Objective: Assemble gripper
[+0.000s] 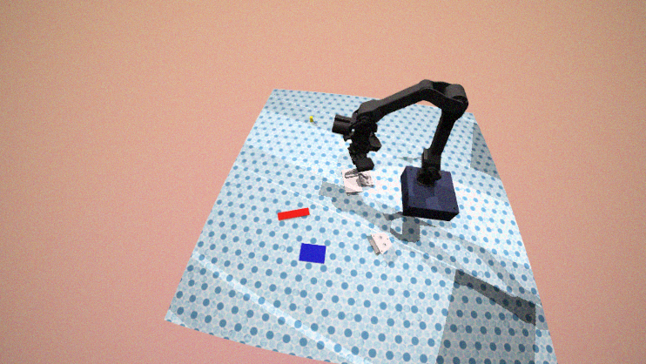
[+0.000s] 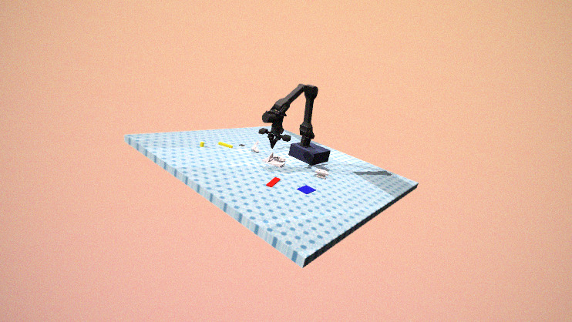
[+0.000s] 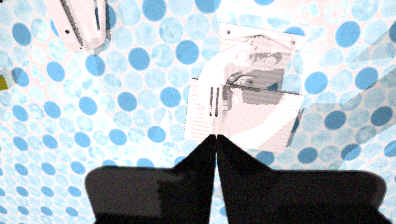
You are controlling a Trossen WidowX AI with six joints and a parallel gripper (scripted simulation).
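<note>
The white gripper base (image 1: 353, 185) (image 3: 255, 120) lies on the table under my hand. A pale curved jaw (image 3: 209, 75) lies over its left part in the wrist view; whether it sits down on a pin cannot be told. The other white jaw (image 2: 255, 149) (image 3: 89, 25) lies apart from the base, at the top left of the wrist view. The white housing plate (image 1: 380, 243) (image 2: 321, 172) is on the table, away from the base. My gripper (image 2: 273, 147) (image 3: 215, 140) is shut with nothing between its tips, and is raised above the base. The pins and gear teeth are too unclear to judge.
A red bar (image 1: 293, 213) (image 2: 273, 182) and a blue square (image 1: 312, 252) (image 2: 306, 189) lie on the table. A yellow cylinder (image 1: 311, 118) (image 2: 202, 144), a yellow bar (image 2: 225, 144) and a small dark piece (image 2: 241, 145) are farther off. The arm stands on a dark box (image 1: 429, 201) (image 2: 308, 153).
</note>
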